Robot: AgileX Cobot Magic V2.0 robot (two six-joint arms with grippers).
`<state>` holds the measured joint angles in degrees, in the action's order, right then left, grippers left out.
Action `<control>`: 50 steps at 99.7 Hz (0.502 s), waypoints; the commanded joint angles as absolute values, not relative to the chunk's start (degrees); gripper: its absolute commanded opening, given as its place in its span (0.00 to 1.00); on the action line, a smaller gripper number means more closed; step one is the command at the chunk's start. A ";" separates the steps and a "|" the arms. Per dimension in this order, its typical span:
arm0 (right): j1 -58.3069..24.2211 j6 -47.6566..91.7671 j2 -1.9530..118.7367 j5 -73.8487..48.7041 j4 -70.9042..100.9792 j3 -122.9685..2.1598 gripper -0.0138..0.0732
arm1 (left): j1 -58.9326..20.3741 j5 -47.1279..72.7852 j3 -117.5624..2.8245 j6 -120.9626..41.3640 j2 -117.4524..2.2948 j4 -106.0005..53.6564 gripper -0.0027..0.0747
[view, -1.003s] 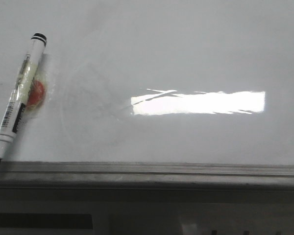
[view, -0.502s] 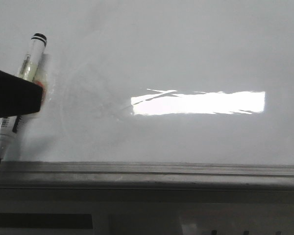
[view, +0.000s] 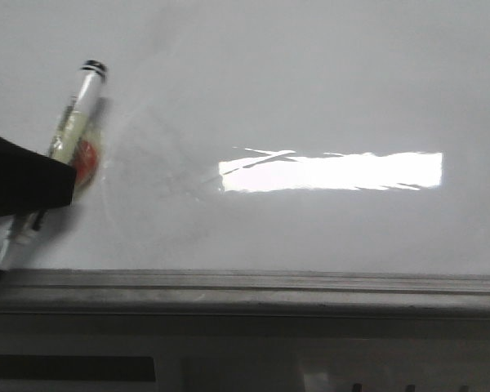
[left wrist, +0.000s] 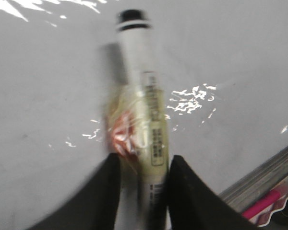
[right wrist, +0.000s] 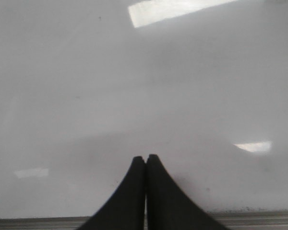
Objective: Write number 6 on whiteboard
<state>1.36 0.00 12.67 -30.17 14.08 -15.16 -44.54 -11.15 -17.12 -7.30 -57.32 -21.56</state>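
Whiteboard (view: 310, 98) fills the front view, glossy and bare of any drawn number 6, with faint erased smudges, a bright glare strip and a grey metal edge strip (view: 253, 286) along its near side. Near the board's left end lies a marker (view: 77, 122), its long axis slanted: the black-ringed rear end points away from the near edge and to the right, while the tip sits down by the metal strip at the near left corner. A red patch (view: 86, 159) under clear tape shows against its barrel. The left pincer (left wrist: 143, 191) grips the marker, one dark finger on each side of the barrel. Compared with half a second ago, the marker's rear end has swung to the right and the barrel leans more. The right pincer (right wrist: 145, 191) hangs over bare board, its fingers pressed together on nothing. A pink object (left wrist: 264, 203) lies beyond the metal strip in the left wrist view.
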 commanded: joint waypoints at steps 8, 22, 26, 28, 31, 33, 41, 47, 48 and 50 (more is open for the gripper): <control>1.38 0.51 13.81 -26.67 14.46 -17.17 0.09 | -44.88 -12.06 -18.38 -7.03 -58.19 -22.27 0.01; -0.49 1.45 13.81 -27.31 14.46 -17.86 0.09 | -44.88 -12.06 -18.38 -7.03 -58.19 -22.17 0.01; -1.72 1.75 13.81 -28.07 14.46 -18.25 0.09 | -45.18 -12.06 -18.53 -7.03 -58.05 -22.17 0.01; -2.22 2.25 13.85 -28.48 14.46 -18.64 0.09 | -45.48 -12.06 -18.78 -7.03 -57.94 -22.04 0.01; -3.61 3.09 13.95 -28.91 14.46 -19.04 0.09 | -45.82 -12.06 -19.05 -7.03 -57.65 -21.51 0.01; -4.48 3.99 13.95 -29.41 14.69 -19.41 0.09 | -46.13 -12.06 -19.26 -7.03 -57.46 -20.71 0.01; -7.71 7.78 15.08 -31.61 16.51 -21.28 0.09 | -47.73 -12.06 -20.58 -7.03 -56.82 -17.01 0.01; -10.43 11.25 16.80 -33.13 18.76 -22.78 0.09 | -49.48 -12.06 -22.13 -7.03 -56.43 -15.59 0.01; -10.74 12.35 17.03 -33.14 19.09 -23.19 0.09 | -49.71 -12.06 -22.31 -7.03 -56.39 -15.23 0.01; -11.99 14.04 17.96 -33.40 20.14 -23.77 0.09 | -50.60 -12.19 -23.09 -7.03 -56.29 -14.35 0.01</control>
<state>-8.71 7.92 14.89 -35.46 16.51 -19.97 -48.21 -8.51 -19.41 -7.30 -57.49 -17.22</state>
